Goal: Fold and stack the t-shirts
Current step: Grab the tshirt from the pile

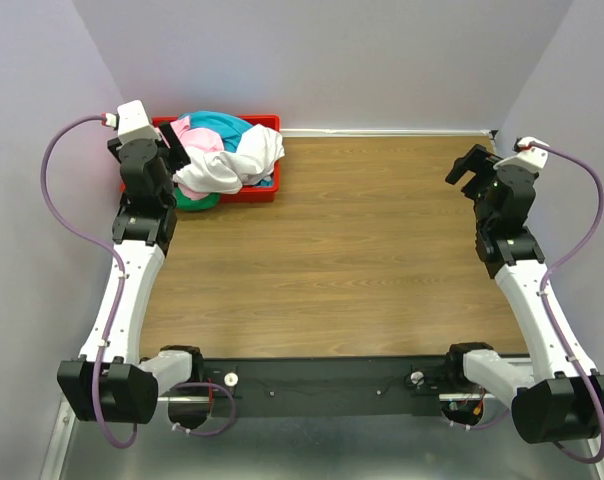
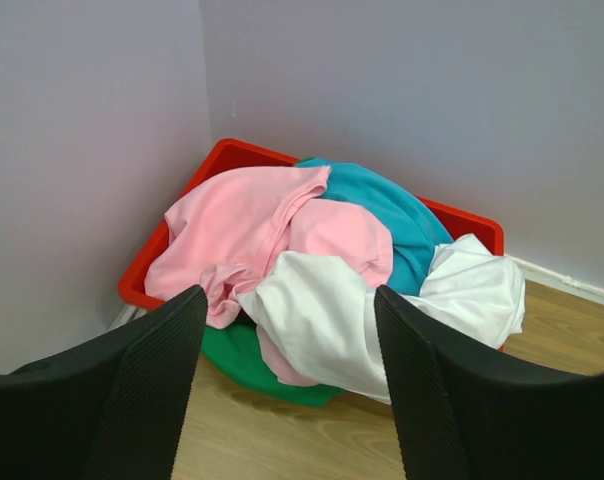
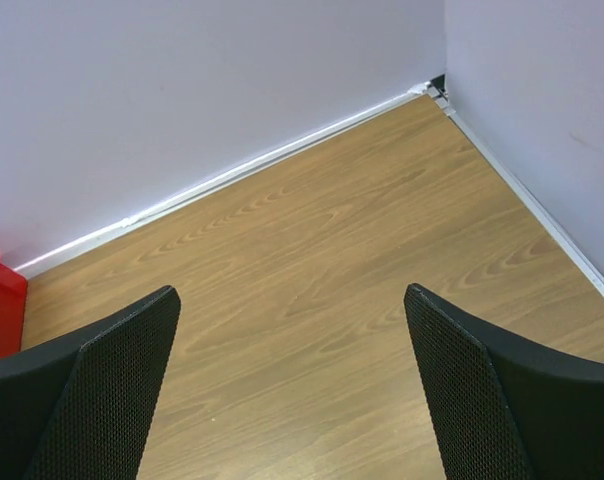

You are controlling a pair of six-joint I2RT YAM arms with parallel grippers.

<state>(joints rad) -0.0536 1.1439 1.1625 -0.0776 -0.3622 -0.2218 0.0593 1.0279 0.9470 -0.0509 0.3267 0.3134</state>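
Left hand spread wide, well above heaped t-shirts.

overhead view spans the table; both wrist views look down obliquely, probably sharing the red bin.

Wooden table, red bin in far-left corner

I've got shirts heaped in the bin, spilling over its near wall. Left gripper at bin's left end, right gripper well right of bin.
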